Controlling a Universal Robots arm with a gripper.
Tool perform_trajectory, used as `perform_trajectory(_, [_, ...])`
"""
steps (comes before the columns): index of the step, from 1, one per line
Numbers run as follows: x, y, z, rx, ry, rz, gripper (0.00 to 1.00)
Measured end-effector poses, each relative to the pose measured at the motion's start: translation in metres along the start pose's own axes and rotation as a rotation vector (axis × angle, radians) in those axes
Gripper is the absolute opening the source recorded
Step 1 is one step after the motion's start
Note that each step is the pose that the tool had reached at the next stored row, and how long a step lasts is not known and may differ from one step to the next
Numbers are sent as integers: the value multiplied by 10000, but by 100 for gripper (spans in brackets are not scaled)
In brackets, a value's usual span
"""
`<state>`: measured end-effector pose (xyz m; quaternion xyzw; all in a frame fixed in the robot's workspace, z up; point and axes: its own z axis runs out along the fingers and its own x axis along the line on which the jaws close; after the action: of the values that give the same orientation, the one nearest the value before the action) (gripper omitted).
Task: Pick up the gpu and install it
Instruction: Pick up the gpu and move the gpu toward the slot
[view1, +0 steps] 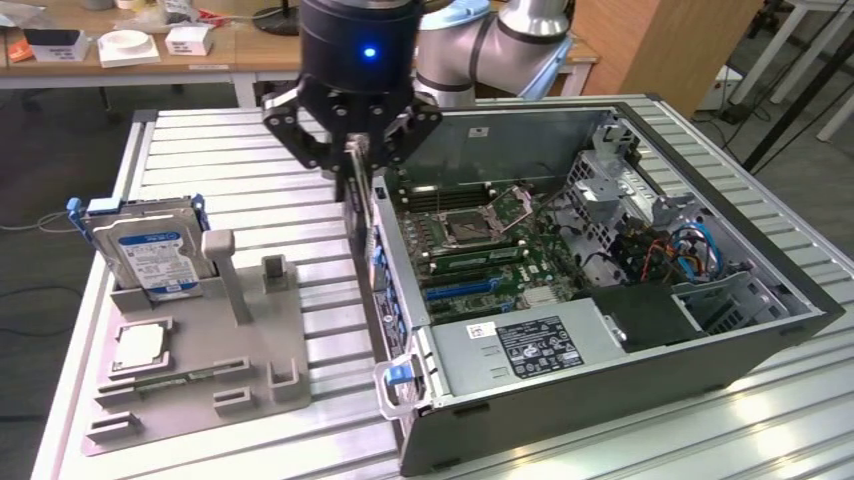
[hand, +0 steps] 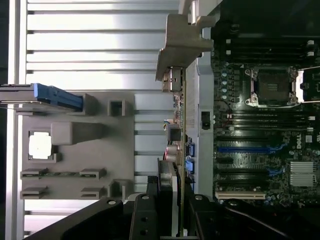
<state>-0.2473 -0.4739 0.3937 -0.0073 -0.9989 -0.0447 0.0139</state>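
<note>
Just outside the case (view1: 641, 400), the end effector (view1: 355, 150) clamps the gpu (view1: 360, 210) upright, connector edge probably downward to suit its slot.

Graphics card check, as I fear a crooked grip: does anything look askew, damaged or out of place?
Nothing stands out. The gripper is shut on the graphics card, which hangs on edge, parallel to the wall of the computer case and just outside it. No damage or loose parts show on it.
</note>
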Motion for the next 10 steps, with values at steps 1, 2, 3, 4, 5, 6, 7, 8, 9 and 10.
perform_trajectory(1, [-45,1,-4,0,20,0,28])
perform_trajectory(2, [-91,1,-8,1,39,1,28])
perform_trajectory(3, [-135,3,-11,1,55,3,28])
perform_trajectory(4, [-180,4,-15,1,72,6,28])
perform_trajectory(5, [-224,5,-18,1,88,8,28])
perform_trajectory(6, [-274,5,-23,1,107,8,28])
perform_trajectory(7, [-319,6,-27,2,124,8,28])
perform_trajectory(8, [-363,7,-31,2,143,12,28])
perform_trajectory(9, [-408,8,-35,3,162,14,28])
perform_trajectory(10, [-453,9,-39,2,180,15,28])
